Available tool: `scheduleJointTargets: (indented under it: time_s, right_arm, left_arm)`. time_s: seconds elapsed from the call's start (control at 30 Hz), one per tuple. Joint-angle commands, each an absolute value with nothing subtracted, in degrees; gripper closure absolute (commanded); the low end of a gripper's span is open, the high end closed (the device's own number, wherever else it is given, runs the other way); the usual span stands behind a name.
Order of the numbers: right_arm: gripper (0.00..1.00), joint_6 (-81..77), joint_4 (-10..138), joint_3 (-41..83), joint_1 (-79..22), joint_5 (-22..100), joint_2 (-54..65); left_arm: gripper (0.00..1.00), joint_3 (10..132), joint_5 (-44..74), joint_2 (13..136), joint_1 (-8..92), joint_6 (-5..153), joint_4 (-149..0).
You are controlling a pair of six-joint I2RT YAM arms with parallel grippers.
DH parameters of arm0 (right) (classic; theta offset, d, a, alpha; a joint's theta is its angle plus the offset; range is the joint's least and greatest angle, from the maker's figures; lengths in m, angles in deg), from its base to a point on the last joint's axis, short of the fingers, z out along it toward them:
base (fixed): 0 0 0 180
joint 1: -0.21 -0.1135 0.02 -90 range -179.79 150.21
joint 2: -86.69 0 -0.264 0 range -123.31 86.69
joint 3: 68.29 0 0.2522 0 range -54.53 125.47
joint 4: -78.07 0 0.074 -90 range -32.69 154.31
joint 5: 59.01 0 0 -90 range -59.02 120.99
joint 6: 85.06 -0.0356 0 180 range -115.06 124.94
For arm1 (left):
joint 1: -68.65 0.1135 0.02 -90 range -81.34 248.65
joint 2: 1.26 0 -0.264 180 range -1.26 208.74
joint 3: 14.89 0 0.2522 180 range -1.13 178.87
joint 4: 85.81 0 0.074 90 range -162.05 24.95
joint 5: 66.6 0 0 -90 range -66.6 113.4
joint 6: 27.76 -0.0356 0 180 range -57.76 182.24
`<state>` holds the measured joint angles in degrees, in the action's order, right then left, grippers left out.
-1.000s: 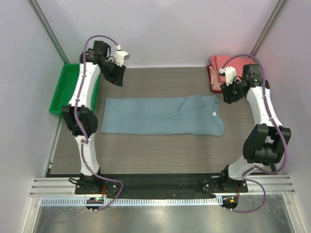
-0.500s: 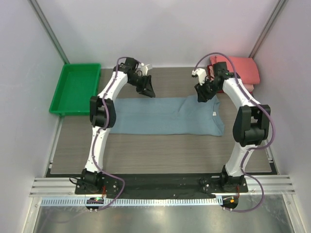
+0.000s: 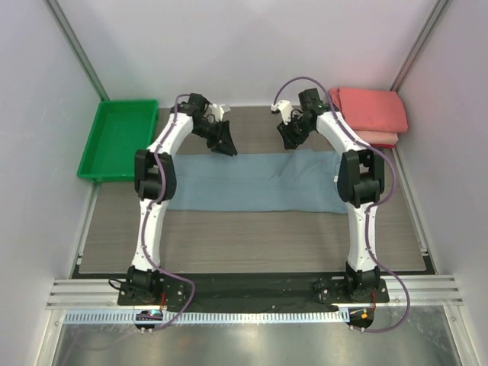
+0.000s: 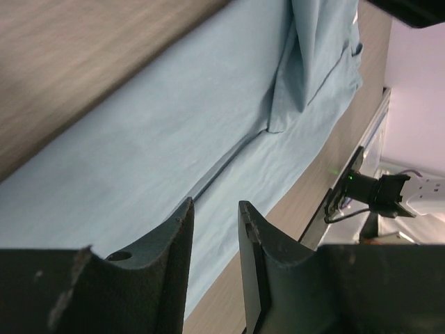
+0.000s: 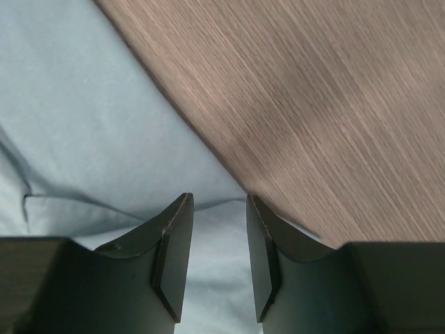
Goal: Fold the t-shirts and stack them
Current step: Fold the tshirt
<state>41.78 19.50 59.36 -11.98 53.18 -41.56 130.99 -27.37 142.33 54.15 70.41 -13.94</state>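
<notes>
Left of the dusty blue-grey cloth t-shirt (image 3: 244, 183), which lies spread as a long flat band across the middle of the wood-grain tabletop (image 3: 252, 236), the green plastic tray (image 3: 118, 137) stands close by and plays no part in this step. The left end effector (image 3: 222, 142) hangs over the shirt's far long edge, left of its middle. In the wrist view its fingers are parted by a narrow gap with nothing between them, above a crease in the cloth. The right end effector (image 3: 290, 137) is over the same far edge, right of the middle, also released and empty, and its fingers straddle the line where cloth meets bare wood. The likely step is a two-point pinch of that far edge, to fold the shirt toward its near edge. To do it well, both should widen a little, descend together, catch every layer just inside the edge, and lift evenly so the band does not skew. Right of the shirt and beyond its far corner lie the folded coral-red shirts (image 3: 370, 110), the stack it should join.
</notes>
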Motion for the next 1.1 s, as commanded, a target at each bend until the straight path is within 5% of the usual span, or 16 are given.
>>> scheduleJointTargets:
  time_s: [0.0,0.77,1.07]
  right_arm:
    - [0.58,40.6,16.5,64.2,-12.9,49.4,-43.7]
    - [0.58,38.7,16.0,64.2,-13.4,43.6,-47.9]
    - [0.66,38.7,15.8,64.4,-13.4,42.3,-49.1]
  left_arm:
    - [0.67,131.6,-26.5,133.8,57.7,68.5,-12.3]
    - [0.67,131.8,-24.1,131.9,60.0,67.2,-11.5]
    - [0.67,131.9,-23.4,131.8,60.0,66.6,-11.3]
